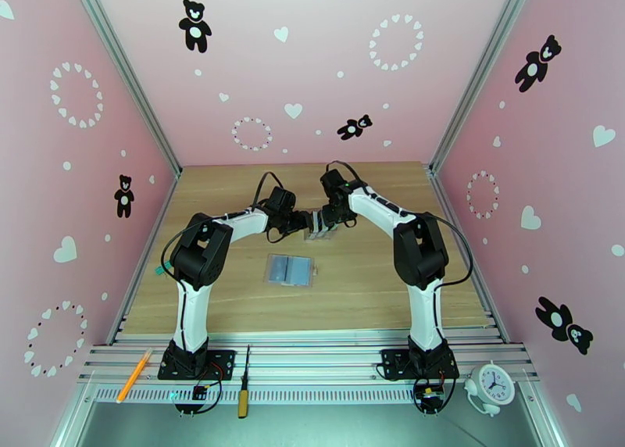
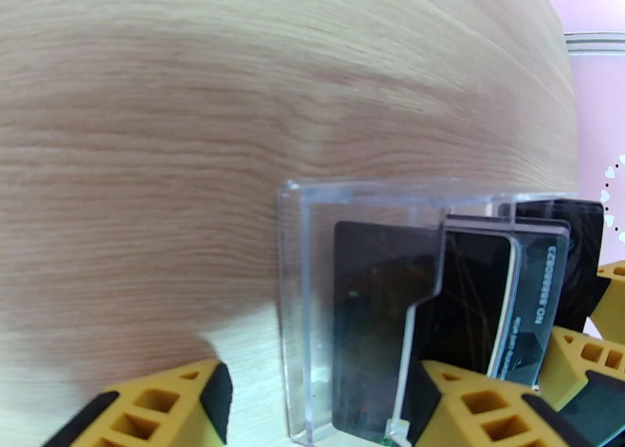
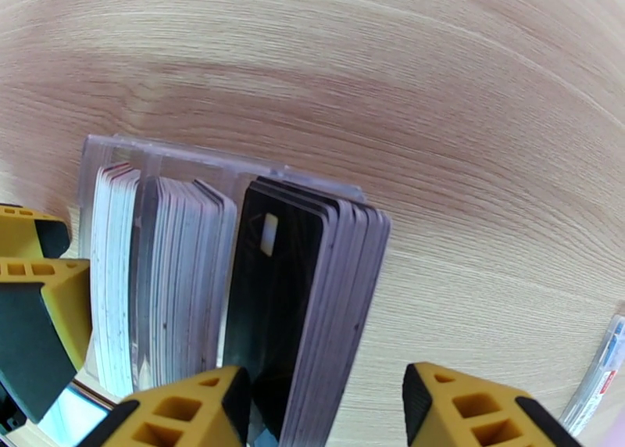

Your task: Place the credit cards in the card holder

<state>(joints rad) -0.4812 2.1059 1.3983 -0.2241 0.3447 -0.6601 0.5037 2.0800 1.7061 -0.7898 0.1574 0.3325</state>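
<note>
near rail: an orange pencil, a screwdriver and a small white clock are laid by the arm bases.
card holder: it is spread open on the table, bluish sleeves up, nearer than both pincers and well apart from them.
left pincer: held partly open, nothing clamped. The end wall of the clear rack is straddled, with wood seen between one pad and the wall.
right pincer: held partly open around the lower end of the dark credit cards – a gap is left at the outer pad.
credit cards: stood upright in the clear rack, beside a pack of white cards.
writing: a line of pale characters is printed along one dark card's edge, beginning with 'NO'.
</note>
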